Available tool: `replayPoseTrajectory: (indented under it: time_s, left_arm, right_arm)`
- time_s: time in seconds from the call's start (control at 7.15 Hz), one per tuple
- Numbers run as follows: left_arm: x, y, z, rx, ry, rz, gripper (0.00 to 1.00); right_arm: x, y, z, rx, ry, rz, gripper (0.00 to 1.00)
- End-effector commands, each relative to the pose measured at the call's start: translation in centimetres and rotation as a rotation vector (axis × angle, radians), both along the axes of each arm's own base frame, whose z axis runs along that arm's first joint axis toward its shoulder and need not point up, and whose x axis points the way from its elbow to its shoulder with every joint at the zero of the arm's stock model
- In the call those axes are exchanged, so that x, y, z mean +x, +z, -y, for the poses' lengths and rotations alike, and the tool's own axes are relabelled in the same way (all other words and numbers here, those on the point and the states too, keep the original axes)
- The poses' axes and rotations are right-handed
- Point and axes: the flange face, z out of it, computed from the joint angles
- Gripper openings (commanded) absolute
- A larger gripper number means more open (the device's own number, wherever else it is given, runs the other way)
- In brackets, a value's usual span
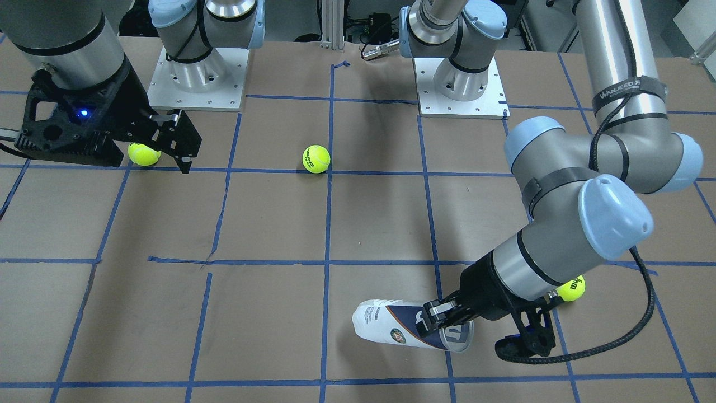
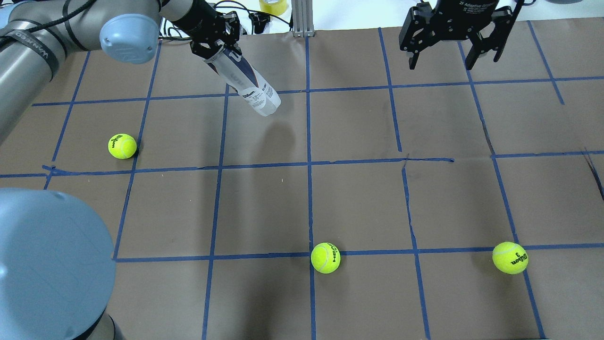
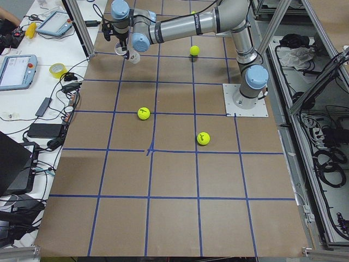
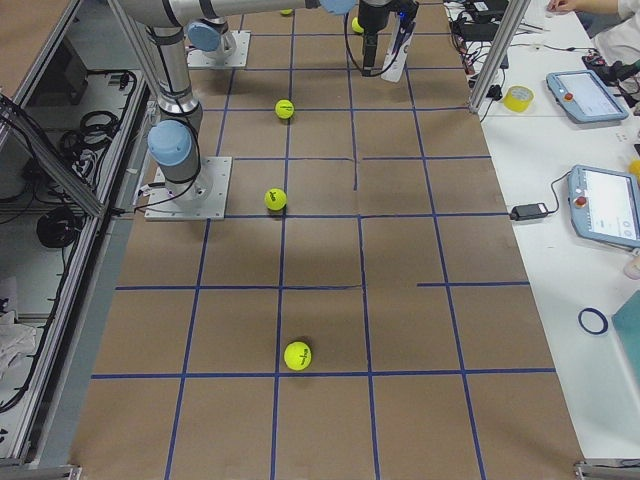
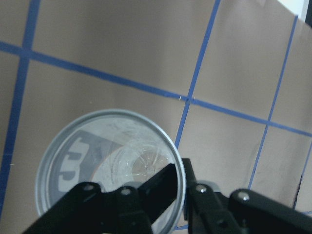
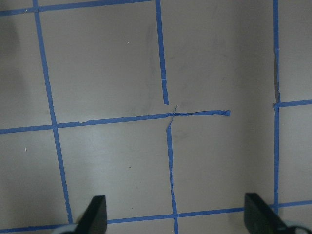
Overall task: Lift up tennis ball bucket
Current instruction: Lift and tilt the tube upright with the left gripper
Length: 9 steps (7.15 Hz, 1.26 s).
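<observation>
The tennis ball bucket (image 2: 249, 89) is a clear can with a white and navy Wilson label. It hangs tilted above the paper, closed end lowest, with its shadow apart from it. My left gripper (image 2: 219, 45) is shut on its metal rim. The left wrist view shows one finger inside the open mouth (image 5: 109, 168) and one outside. The front view shows the can (image 1: 391, 330) and the left gripper (image 1: 442, 320) near the table's operator edge. My right gripper (image 2: 453, 59) is open and empty, high over the far right; its fingers (image 6: 96, 215) frame bare paper.
Five yellow-green tennis balls lie on the taped brown paper; the top view shows one at the left (image 2: 122, 146), one at near centre (image 2: 325, 257), one at near right (image 2: 510, 257). In the front view one ball (image 1: 143, 154) lies under the right gripper. Operator tablets and cables sit past the far edge.
</observation>
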Motion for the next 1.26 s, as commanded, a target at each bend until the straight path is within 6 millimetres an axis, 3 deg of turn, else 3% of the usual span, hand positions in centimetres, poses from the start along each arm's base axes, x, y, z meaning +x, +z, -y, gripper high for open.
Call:
replayPoseTrajectory:
  time_s: [0.0, 0.14, 0.56, 0.7, 0.98, 1.12]
  left_arm:
    - [-3.2, 0.0, -0.8, -0.072, -0.222, 0.33, 0.0]
    - [-5.1, -0.4, -1.0, -0.113, -0.264, 0.374, 0.0]
    - [-7.4, -3.5, -2.9, -0.104, -0.297, 0.374, 0.0]
    - [-7.7, -3.6, -3.3, -0.111, -0.3, 0.374, 0.0]
    - [-8.7, -3.9, -3.7, -0.108, -0.319, 0.363, 0.44]
    - [-8.7, -4.0, -3.8, -0.098, -0.321, 0.362, 0.73]
  right_arm:
    - [0.0, -0.7, -0.2, 0.014, 0.004, -0.003, 1.0]
    - [0.0, -0.7, -0.2, 0.01, 0.002, -0.001, 1.0]
    - [0.0, -0.6, -0.1, 0.005, 0.002, -0.001, 1.0]
    - [0.0, -0.7, 0.0, 0.005, 0.002, 0.0, 1.0]
    - [0.0, -0.8, -0.1, 0.007, 0.004, -0.001, 1.0]
    - [-0.1, -0.7, -0.1, 0.004, 0.025, -0.004, 1.0]
